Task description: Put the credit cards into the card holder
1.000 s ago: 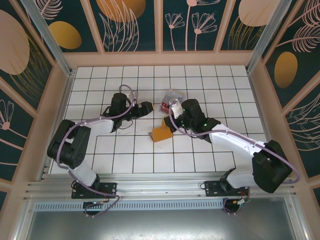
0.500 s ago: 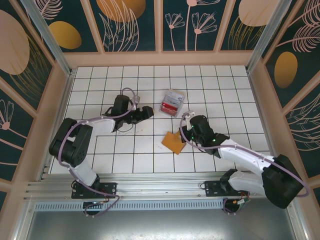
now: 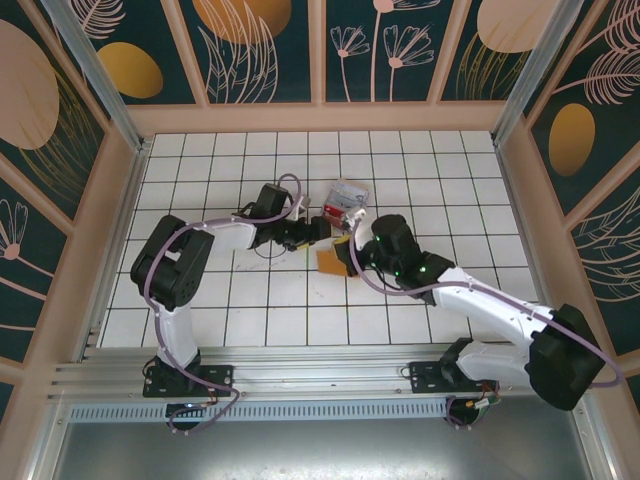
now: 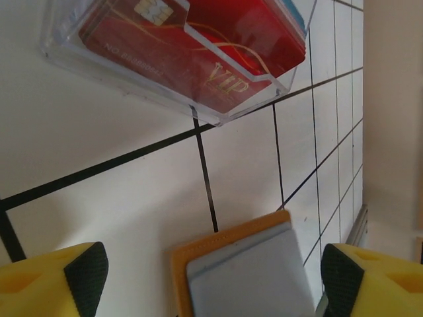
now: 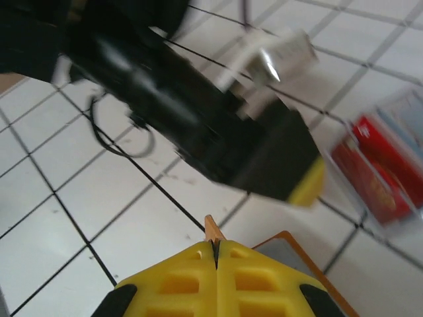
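Note:
The orange card holder (image 3: 328, 260) is held up above the white tiles, grey lining (image 4: 251, 277) facing my left gripper. My right gripper (image 5: 215, 247) is shut on its upright orange flap (image 5: 211, 231); from above, this gripper (image 3: 347, 252) sits at the holder's right edge. My left gripper (image 3: 318, 232) is open just left of the clear box, its yellow fingers (image 4: 66, 281) standing wide on either side of the holder's near corner without touching it. The red credit cards (image 4: 198, 46) lie stacked inside the clear plastic box (image 3: 345, 200), just beyond the holder.
The left arm's black wrist (image 5: 198, 119) crosses close in front of my right gripper. White tiled floor (image 3: 260, 310) stretches toward the near edge. Wooden walls (image 3: 320, 118) enclose the workspace on three sides.
My right gripper has carried the card holder from the nearer tiles back up toward the clear box. My left arm has reached rightward, and its open gripper now stands by the holder.

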